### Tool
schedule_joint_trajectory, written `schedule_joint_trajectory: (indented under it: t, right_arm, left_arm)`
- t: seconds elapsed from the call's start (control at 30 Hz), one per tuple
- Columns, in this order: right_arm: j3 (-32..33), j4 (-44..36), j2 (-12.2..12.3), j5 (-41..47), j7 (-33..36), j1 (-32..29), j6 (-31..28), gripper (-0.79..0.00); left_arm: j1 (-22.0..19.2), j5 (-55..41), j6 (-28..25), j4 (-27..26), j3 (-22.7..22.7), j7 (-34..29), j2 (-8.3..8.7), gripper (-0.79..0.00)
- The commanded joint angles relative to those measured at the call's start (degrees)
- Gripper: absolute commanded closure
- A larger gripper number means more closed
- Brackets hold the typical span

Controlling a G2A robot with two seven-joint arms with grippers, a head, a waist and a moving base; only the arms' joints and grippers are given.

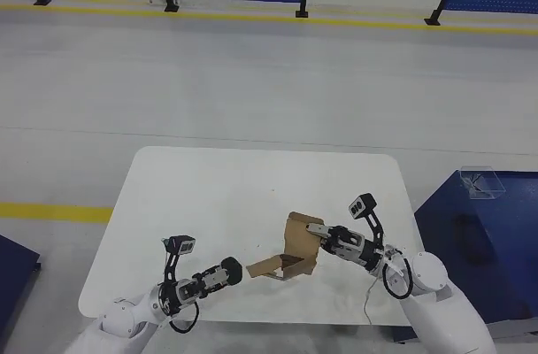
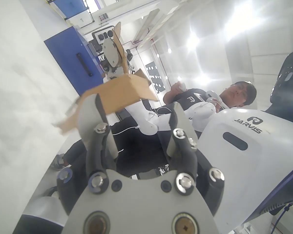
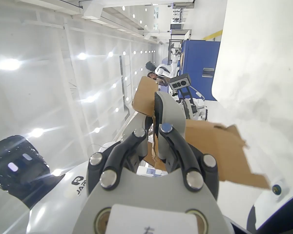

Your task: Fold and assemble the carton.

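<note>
while the right gripper [image 1: 315, 231] is clamped on the upright panel of the carton [image 1: 291, 252], the left gripper [image 1: 236, 269] sits just beside the low flap on the opposite side, fingers spread, nothing in them. carton is brown cardboard, half formed, near the front edge of the white table [image 1: 216, 195], right of centre. one panel stands up and a flap sticks out toward the left arm. can't tell if its base rests on the table or is lifted. right wrist cam: cardboard edge pinched between both fingers [image 3: 172, 113], rest of the carton [image 3: 217, 147] spreading out over the table. left wrist cam: left gripper [image 2: 136, 116] wide open, carton [image 2: 119, 93] flap right at one fingertip, contact unclear. blue cabinet [image 1: 486, 239] stands beside the table on the right arm's side.
</note>
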Motion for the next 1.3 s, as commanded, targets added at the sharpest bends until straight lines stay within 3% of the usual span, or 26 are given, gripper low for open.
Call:
schedule_joint_trajectory:
  t: [0.0, 0.3, 0.73, 1.0, 1.27]
  right_arm:
    - [0.4, -0.7, 0.0, -1.3, -0.9, -0.3, -0.3, 0.000]
    - [-1.0, -2.1, -0.5, -1.6, -2.3, -0.9, -0.4, 0.000]
    - [-4.5, -3.3, -1.4, -0.6, -2.1, -1.6, -0.6, 0.000]
    - [-7.5, -2.0, -2.3, 5.7, -0.1, -1.4, 1.6, 0.000]
    - [-1.6, 2.0, -2.1, 14.6, 2.2, -1.1, 3.5, 0.000]
  left_arm:
    - [0.4, 0.5, 0.0, -1.6, 0.6, 0.0, 0.18, -0.785]
    - [1.5, 3.8, 0.6, -7.7, 3.8, -0.6, 1.33, -0.785]
    - [-0.4, 7.6, -0.6, -10.3, 10.1, 0.6, 2.70, -0.785]
    - [-2.8, 8.8, -3.7, -8.8, 14.2, 3.7, 2.86, -0.785]
    - [-3.6, 7.3, -6.7, -6.4, 14.5, 6.7, 4.24, -0.785]
